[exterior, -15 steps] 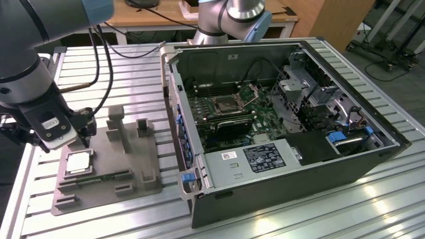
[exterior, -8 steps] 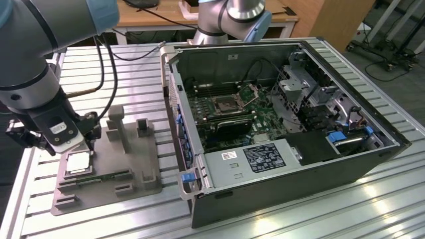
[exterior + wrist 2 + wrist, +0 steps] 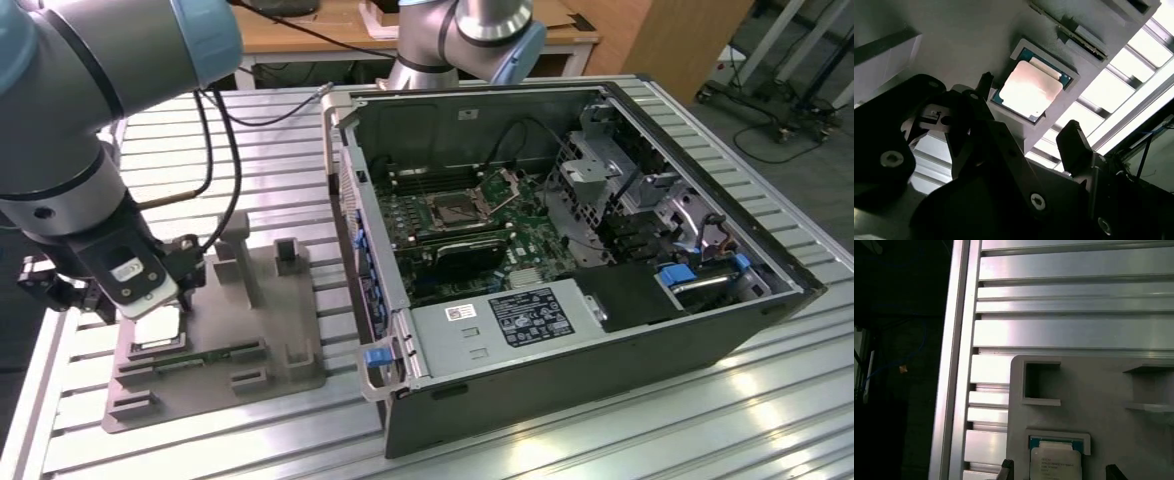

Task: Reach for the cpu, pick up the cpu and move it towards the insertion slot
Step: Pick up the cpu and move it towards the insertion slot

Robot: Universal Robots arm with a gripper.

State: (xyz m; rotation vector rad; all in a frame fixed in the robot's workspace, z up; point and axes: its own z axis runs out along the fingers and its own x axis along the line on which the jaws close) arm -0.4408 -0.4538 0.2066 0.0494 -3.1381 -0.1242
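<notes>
Gripper (image 3: 1027, 105) (jaws apart) hovers over cpu (image 3: 1029, 90) lying flat, lid up.

We see an open computer case (image 3: 534, 385) on a slatted metal table (image 3: 667, 430). At the case's side, toward the exterior view's left, we find a grey fixture plate (image 3: 274, 335).

A fixture plate (image 3: 267, 370) lay on the surface (image 3: 267, 130), near its edge at the exterior view's left. A computer case (image 3: 561, 400) stood just beside the fixture plate, toward the surface's edge at the exterior view's right. The insertion slot (image 3: 451, 208) sat inside the computer case. The cpu (image 3: 1030, 90) lay in a pocket on the fixture plate, well apart from the insertion slot. The gripper (image 3: 1028, 109) hung over the cpu, one finger on each side, not touching it.
</notes>
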